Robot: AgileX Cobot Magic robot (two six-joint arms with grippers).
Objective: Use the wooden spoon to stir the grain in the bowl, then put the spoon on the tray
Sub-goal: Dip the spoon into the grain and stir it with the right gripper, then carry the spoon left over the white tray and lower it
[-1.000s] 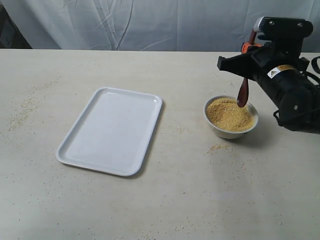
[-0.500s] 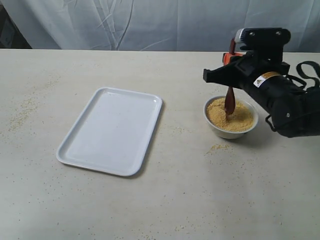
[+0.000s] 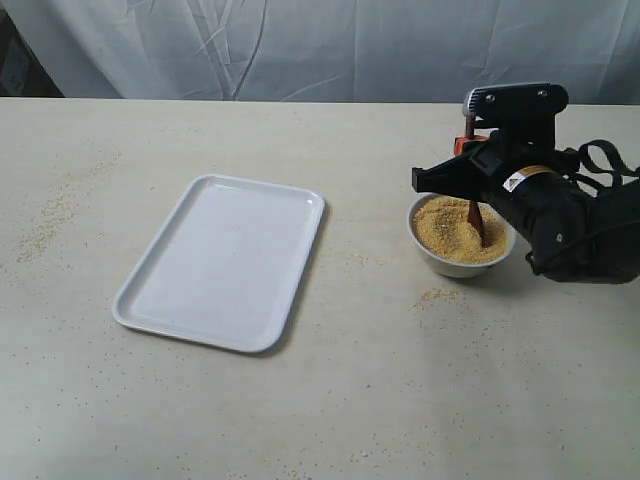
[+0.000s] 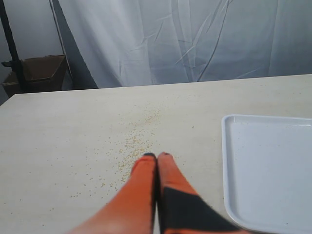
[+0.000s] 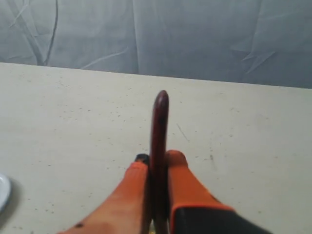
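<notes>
Right wrist view shows the right fingers clamped on the wooden spoon, held steep so it digs into the bowl of grain; the left fingers sit together, idle.

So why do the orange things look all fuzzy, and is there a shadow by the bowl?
Left wrist view: the orange jaws are very close to the lens, so they blur, while the tray looks crisp. Right wrist view: same blur on the jaws holding the spoon. Exterior view: sharp, even light, a soft shadow beside the bowl.
</notes>
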